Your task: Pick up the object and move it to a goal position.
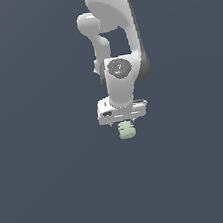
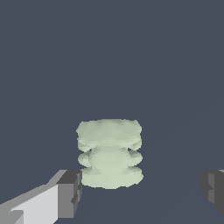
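The object (image 1: 126, 130) is a small pale green ridged blob on the dark grey floor, right under the white hand of the arm. My gripper (image 1: 123, 123) hangs directly above it, pointing down. In the wrist view the object (image 2: 109, 153) stands upright between the two grey fingertips. One fingertip (image 2: 69, 192) is close beside its base; the other (image 2: 213, 190) is well apart from it. My gripper (image 2: 141, 192) is open and holds nothing.
A plain dark grey floor (image 1: 55, 192) fills both views. The white arm (image 1: 113, 22) rises above the hand toward the top of the exterior view. No other object shows.
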Motion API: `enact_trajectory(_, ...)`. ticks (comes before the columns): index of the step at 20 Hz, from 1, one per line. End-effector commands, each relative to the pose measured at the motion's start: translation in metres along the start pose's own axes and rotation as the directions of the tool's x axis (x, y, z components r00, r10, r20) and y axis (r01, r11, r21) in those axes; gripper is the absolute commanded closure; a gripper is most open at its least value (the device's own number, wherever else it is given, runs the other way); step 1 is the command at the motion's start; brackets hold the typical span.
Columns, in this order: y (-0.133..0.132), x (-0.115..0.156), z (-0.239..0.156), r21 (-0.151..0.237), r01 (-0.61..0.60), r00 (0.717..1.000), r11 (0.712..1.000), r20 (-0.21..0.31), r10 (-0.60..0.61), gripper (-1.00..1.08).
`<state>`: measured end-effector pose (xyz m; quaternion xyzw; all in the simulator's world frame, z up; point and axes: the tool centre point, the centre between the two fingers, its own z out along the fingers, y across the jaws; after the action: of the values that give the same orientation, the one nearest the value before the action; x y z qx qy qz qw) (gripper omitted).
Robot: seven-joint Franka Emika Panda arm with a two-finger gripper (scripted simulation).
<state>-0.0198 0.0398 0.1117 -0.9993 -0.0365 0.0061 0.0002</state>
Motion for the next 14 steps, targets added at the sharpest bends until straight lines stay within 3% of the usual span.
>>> enact_trajectory(1,-0.007,-0.004,0.009,-0.001,0.01,1.0,1.0,-0.005,-0.01,-0.92)
enact_trajectory(14,-0.017,-0.011,0.026,-0.001,0.023,1.0,1.0,-0.011,-0.023,-0.92)
